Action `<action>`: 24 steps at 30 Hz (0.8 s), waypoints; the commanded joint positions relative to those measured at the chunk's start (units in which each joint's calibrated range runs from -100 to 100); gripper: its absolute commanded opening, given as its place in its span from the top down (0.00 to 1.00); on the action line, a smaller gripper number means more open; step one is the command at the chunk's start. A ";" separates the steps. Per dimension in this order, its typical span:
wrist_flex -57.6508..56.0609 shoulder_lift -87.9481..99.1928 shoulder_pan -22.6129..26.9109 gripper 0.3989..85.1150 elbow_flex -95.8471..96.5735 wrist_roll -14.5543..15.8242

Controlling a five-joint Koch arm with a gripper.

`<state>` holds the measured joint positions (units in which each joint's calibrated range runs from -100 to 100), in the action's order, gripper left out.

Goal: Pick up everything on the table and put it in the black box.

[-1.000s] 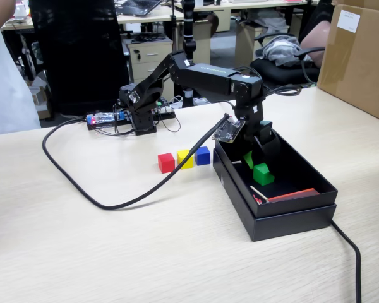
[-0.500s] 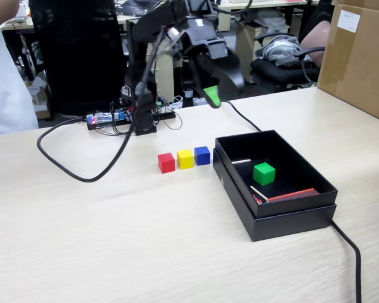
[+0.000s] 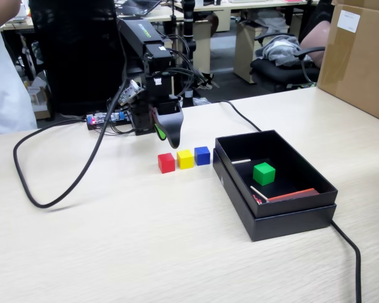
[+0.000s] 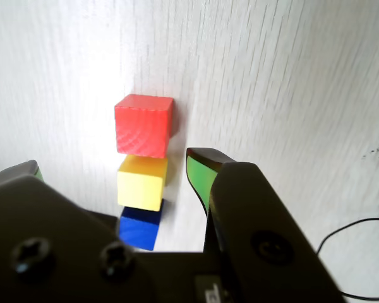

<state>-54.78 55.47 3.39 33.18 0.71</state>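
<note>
- Fixed view shows our gripper (image 3: pixel 167 136) hanging just above and behind the red cube (image 3: pixel 166 163), left of frame centre, lined up for a descent.
- In the wrist view its jaws are spread and empty, tips at either side of the yellow cube (image 4: pixel 141 183).
- Red, yellow and blue cube (image 3: pixel 203 155) sit touching in a row on the table (image 3: pixel 145 246), which leaves little finger room.
- The green cube (image 3: pixel 263 173) already lies in the black box (image 3: pixel 290 218), right of centre.
</note>
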 commanded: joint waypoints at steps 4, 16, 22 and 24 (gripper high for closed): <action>4.98 -9.40 -0.39 0.46 -1.09 1.12; 6.88 -18.81 -1.07 0.48 -1.27 1.03; 6.88 -20.30 -1.66 0.51 -1.18 0.73; 6.88 -20.41 -1.90 0.55 -1.27 0.68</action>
<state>-48.35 34.76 1.98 33.82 1.54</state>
